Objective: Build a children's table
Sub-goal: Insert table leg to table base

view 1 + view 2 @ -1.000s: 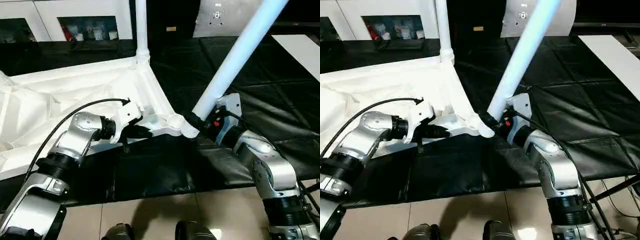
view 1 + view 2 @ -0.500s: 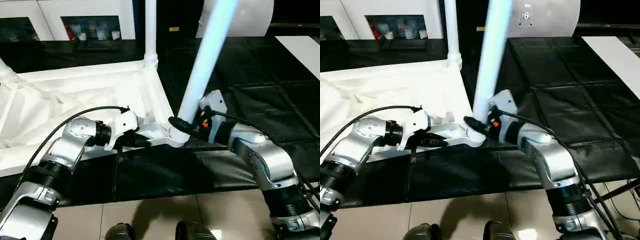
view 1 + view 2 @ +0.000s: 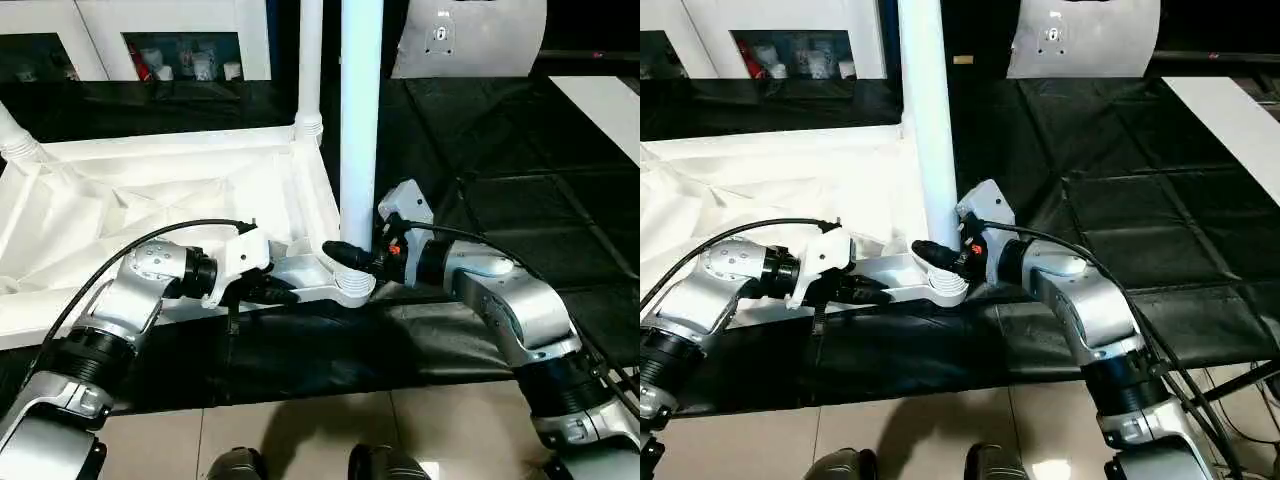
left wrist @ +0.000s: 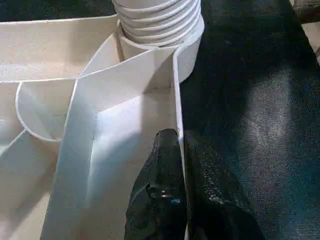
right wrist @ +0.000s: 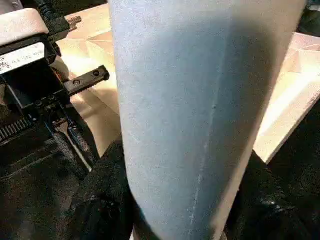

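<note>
The white table top (image 3: 130,200) lies underside up on a black mat. My left gripper (image 3: 278,294) is shut on its near rim; in the left wrist view the black fingers (image 4: 162,185) pinch the thin rim wall (image 4: 176,100) just short of the corner socket (image 4: 187,55). My right gripper (image 3: 350,256) is shut on the base of a white tubular leg (image 3: 360,110), which it holds upright over the near right corner socket (image 3: 345,290). In the right wrist view the leg (image 5: 200,100) stands between the fingers (image 5: 100,200). Two more legs stand in the far right corner (image 3: 310,60) and the far left corner (image 3: 15,140).
The black mat (image 3: 480,160) reaches right of the table top, with a white board (image 3: 605,100) on its far right. White cabinets (image 3: 170,30) and a white panel (image 3: 470,40) stand behind. Tiled floor (image 3: 300,430) and my feet (image 3: 380,465) lie below the mat's near edge.
My right gripper has swung the leg from a lean to the right up to vertical over the near right corner socket. My left gripper has kept its hold on the rim.
</note>
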